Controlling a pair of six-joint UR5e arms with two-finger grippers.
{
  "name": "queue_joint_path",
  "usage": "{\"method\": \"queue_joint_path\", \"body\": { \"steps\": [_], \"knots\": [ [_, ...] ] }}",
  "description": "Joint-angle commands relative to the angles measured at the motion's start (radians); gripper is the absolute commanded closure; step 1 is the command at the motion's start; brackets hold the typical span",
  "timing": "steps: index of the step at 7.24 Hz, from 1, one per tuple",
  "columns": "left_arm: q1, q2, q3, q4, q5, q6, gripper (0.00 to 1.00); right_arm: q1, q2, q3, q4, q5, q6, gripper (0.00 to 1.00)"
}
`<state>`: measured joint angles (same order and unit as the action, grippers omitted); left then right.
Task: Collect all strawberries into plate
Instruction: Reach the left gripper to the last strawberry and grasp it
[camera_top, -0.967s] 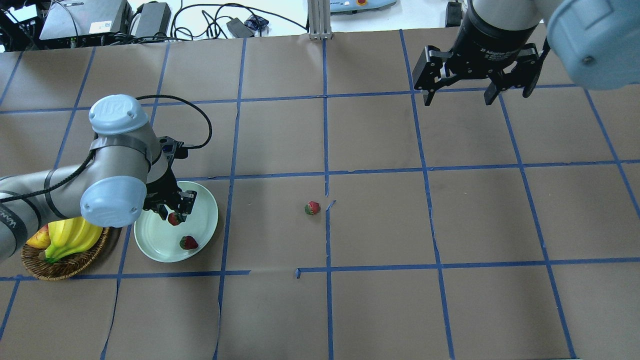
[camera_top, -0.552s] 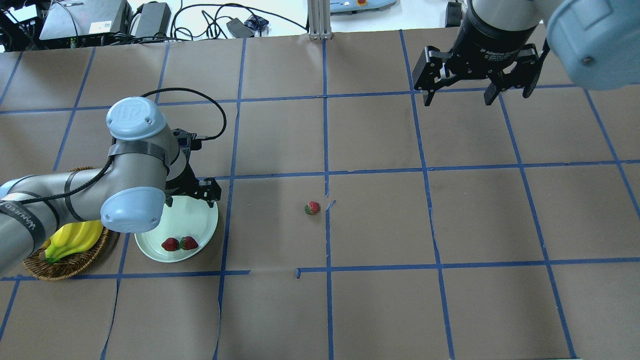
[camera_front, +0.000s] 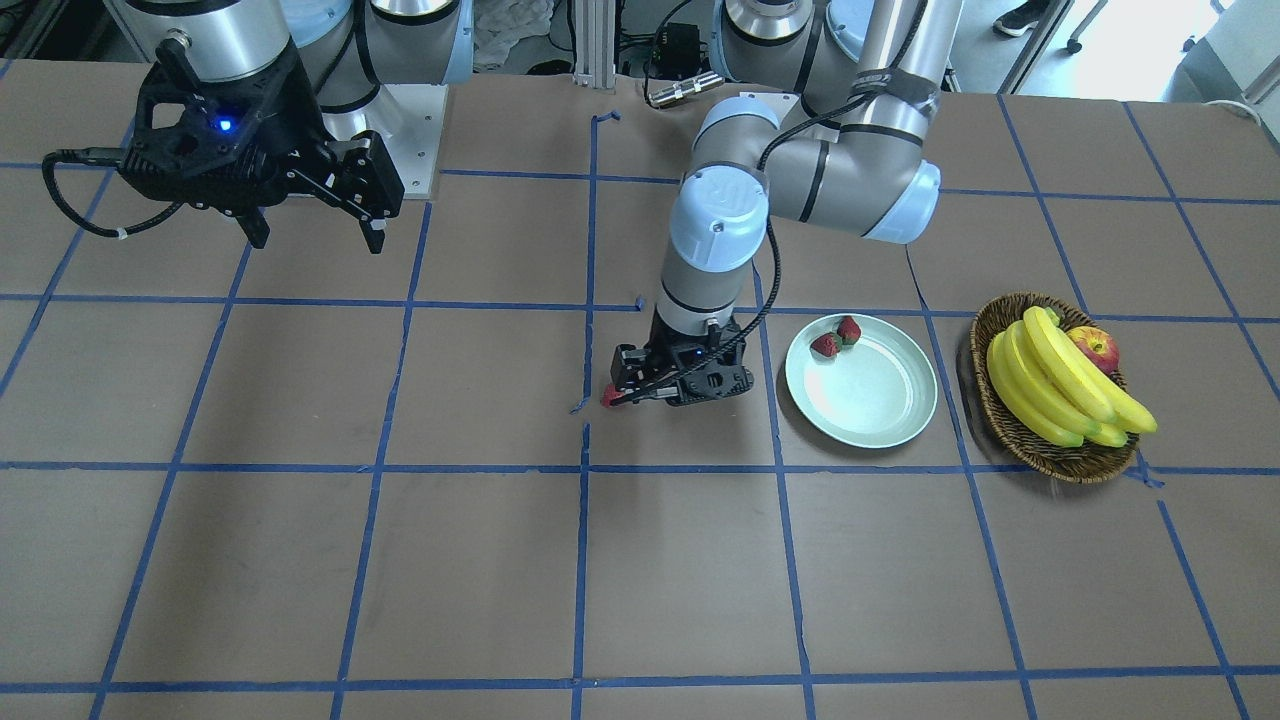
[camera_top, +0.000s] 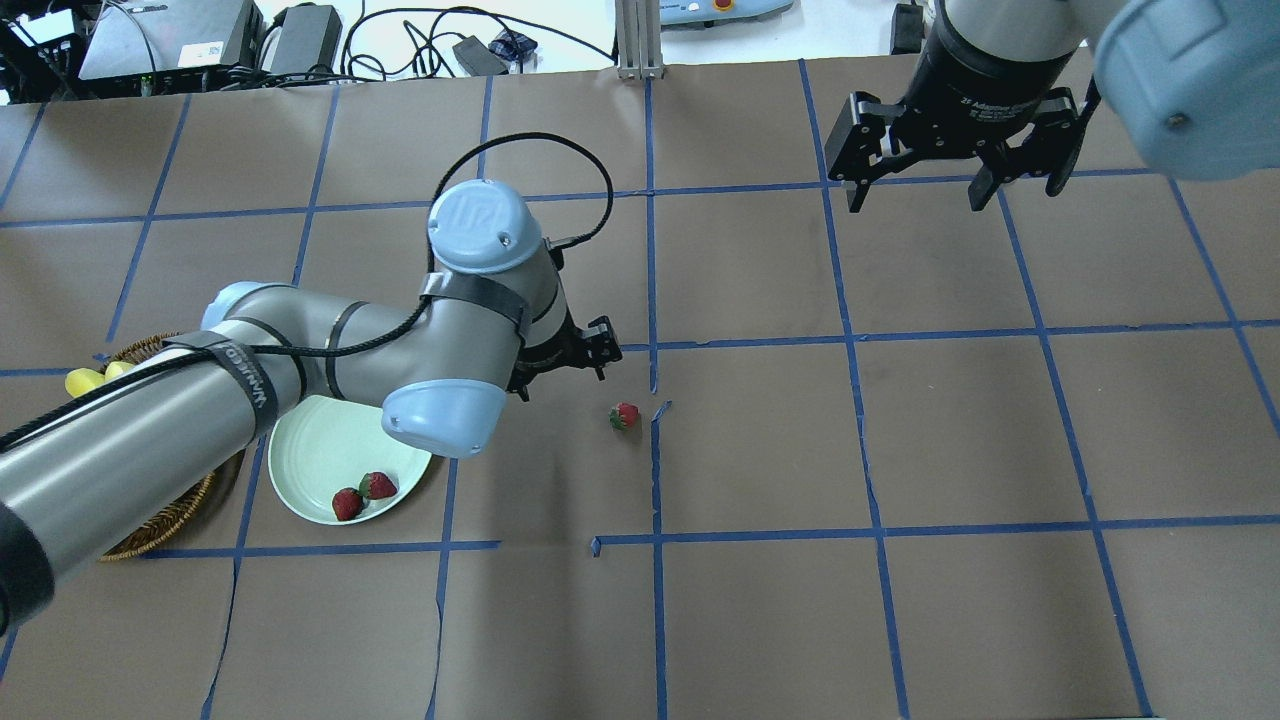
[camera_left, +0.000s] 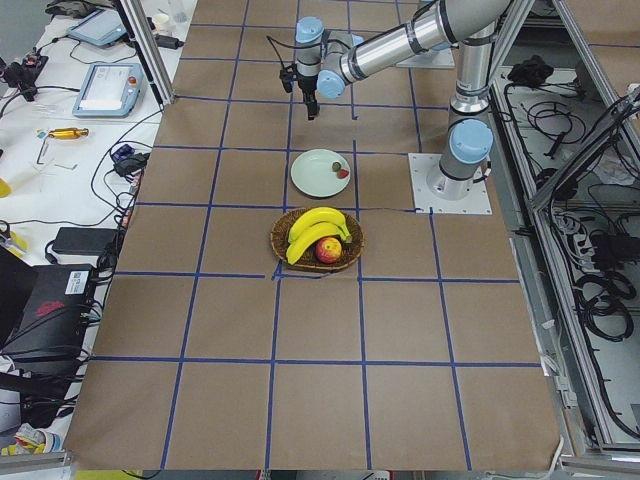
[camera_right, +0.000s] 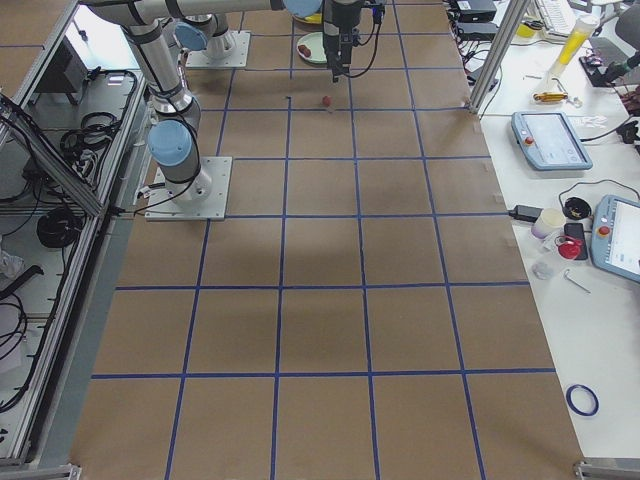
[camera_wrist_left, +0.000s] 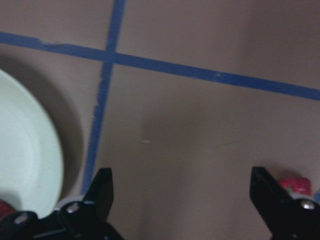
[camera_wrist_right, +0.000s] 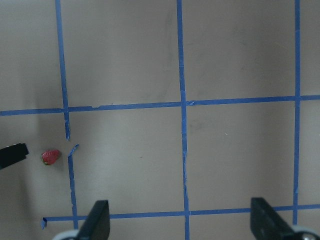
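The left claw (camera_wrist_left: 182, 200) is wide open and empty, low over the table (camera_top: 900, 450). The last loose strawberry (camera_wrist_left: 296, 185) sits at the wrist view's lower right, seemingly outside one finger (camera_wrist_left: 267, 192) rather than between the two. Closing now would catch nothing, or that finger could knock the berry rolling. Room lies open all round it. The plate (camera_top: 310, 450), holding two strawberries (camera_top: 378, 485), sits lower left in the overhead view. The wide right claw (camera_top: 916, 200) is upper right, well apart.

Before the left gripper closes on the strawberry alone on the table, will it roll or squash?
Small and rounded on flat paper, the lone strawberry may roll if a finger of the open left gripper nudges it. It looks light, so probably easy to lift. Softness does not show; squeeze gently.
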<state>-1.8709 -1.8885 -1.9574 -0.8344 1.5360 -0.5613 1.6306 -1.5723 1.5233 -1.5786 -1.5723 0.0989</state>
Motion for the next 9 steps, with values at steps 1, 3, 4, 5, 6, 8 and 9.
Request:
{"method": "queue_joint_path", "body": {
  "steps": [1, 3, 4, 5, 6, 8, 9],
  "knots": [
    [-0.092, -0.087, 0.003, 0.067, -0.005, -0.101, 0.13, 0.000, 0.000, 0.001, 0.000, 0.002, -0.001, 0.00],
    [-0.093, -0.106, 0.005, 0.067, 0.003, -0.106, 0.64, 0.000, 0.000, 0.000, 0.000, 0.002, -0.001, 0.00],
    [-0.093, -0.106, 0.009, 0.067, 0.000, -0.104, 0.89, 0.000, 0.000, 0.000, 0.000, 0.000, -0.001, 0.00],
    [-0.093, -0.094, 0.029, 0.060, 0.004, -0.095, 1.00, 0.000, 0.000, 0.000, 0.000, 0.000, -0.001, 0.00],
    [-0.087, -0.068, 0.043, 0.035, 0.007, -0.047, 1.00, 0.000, 0.000, 0.000, 0.000, 0.000, -0.001, 0.00],
    [0.043, 0.018, 0.064, -0.158, 0.128, 0.160, 1.00, 0.000, 0.000, 0.000, 0.000, 0.000, -0.001, 0.00],
    [0.149, 0.061, 0.055, -0.216, 0.128, 0.307, 1.00, 0.000, 0.000, 0.000, 0.000, 0.000, -0.001, 0.00]
  ]
}}
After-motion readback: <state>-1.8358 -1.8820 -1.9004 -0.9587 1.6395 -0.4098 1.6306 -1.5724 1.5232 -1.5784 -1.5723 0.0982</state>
